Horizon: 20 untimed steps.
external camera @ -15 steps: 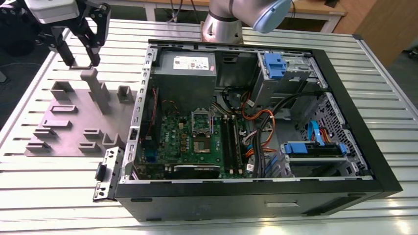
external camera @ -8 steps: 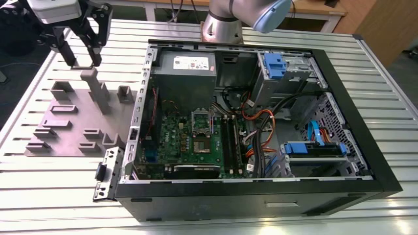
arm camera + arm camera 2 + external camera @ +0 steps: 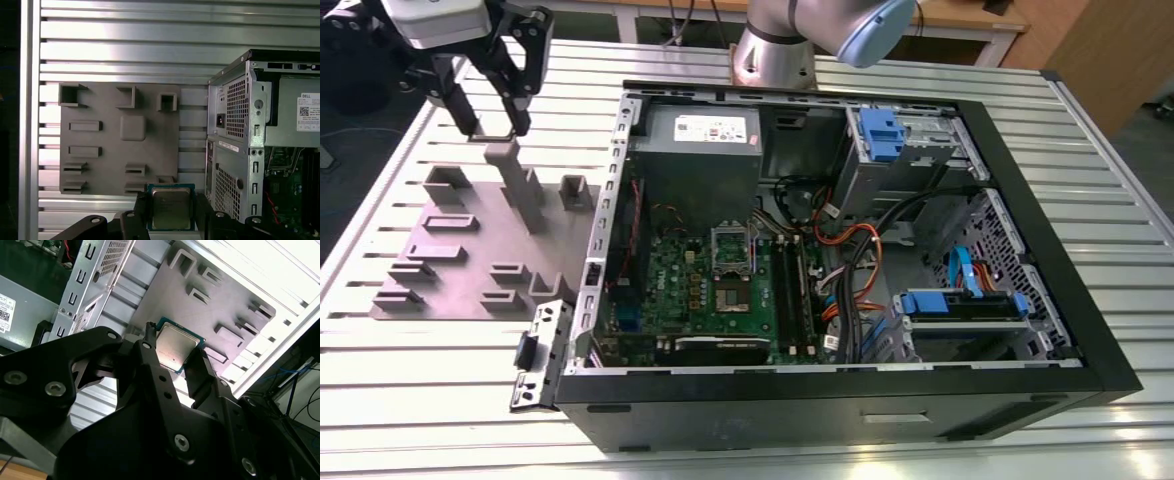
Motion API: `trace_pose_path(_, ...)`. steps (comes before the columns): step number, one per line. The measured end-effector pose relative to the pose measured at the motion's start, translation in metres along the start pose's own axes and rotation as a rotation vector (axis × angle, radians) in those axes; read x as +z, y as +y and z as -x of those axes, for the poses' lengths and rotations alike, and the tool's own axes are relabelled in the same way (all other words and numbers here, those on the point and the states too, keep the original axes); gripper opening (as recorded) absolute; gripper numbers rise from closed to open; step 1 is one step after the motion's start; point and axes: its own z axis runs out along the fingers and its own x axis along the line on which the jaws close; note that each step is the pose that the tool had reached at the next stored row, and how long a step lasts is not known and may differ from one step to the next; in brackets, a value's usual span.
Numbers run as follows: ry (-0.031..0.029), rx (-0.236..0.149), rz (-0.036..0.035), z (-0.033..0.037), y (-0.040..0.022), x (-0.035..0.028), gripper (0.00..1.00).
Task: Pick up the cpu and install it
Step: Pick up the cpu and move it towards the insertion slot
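At the exterior view's left, beside the open computer case [image 3: 854,400], the gripper [image 3: 491,128] hangs over the far end of a grey fixture plate [image 3: 454,240] that lies on the slatted aluminium table [image 3: 1121,200]. In both wrist views its two black fingers [image 3: 155,370] [image 3: 137,210] pinch the cpu [image 3: 175,346] [image 3: 171,207] by two opposite edges. The silver-grey metal top of the chip faces both wrist cameras, and a thin green border shows around it. The chip is held level in the air above the plate, whose raised blocks and pockets appear behind it, and it is off the plate's surface. In the first wrist view the cpu sits over the plate's edge, near the perforated rear wall of the case [image 3: 235,150]. Inside the case, the green motherboard [image 3: 680,290] carries the silver socket frame [image 3: 731,262] at its middle, well apart from the gripper. The grey power supply box [image 3: 700,150] with its white label sits in the far corner, blue-fronted drive bays [image 3: 961,305] lie toward the exterior view's right, and the arm's base [image 3: 774,50] stands behind the case.
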Motion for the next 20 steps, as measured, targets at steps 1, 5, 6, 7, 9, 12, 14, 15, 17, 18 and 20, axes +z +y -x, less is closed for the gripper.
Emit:
trace_pose_path(1,-0.0001,0.0,0.0,0.0003,0.0,0.0,0.47)
trace_pose_path(5,0.0,0.0,0.0,0.0018,0.0,0.0,0.47)
trace_pose_path(6,0.0,0.0,0.0,0.0021,0.0,0.0,0.47)
trace_pose_path(7,0.0,0.0,0.0,0.0024,0.0,0.0,0.47)
trace_pose_path(9,0.0,0.0,0.0,0.0031,0.0,0.0,0.47)
trace_pose_path(12,0.0,0.0,0.0001,0.0039,0.0,0.0001,0.47)
trace_pose_path(14,0.0,0.0,-0.0001,0.0044,-0.0001,0.0,0.47)
trace_pose_path(15,0.0001,0.0,0.0,0.0046,0.0,0.0001,0.47)
trace_pose_path(17,0.0,0.0,0.0,0.0051,0.0,0.0001,0.47)
trace_pose_path(18,0.0,0.0,0.0,0.0053,0.0,0.0001,0.47)
trace_pose_path(20,0.0,0.0,0.0,0.0059,-0.0001,0.0001,0.47)
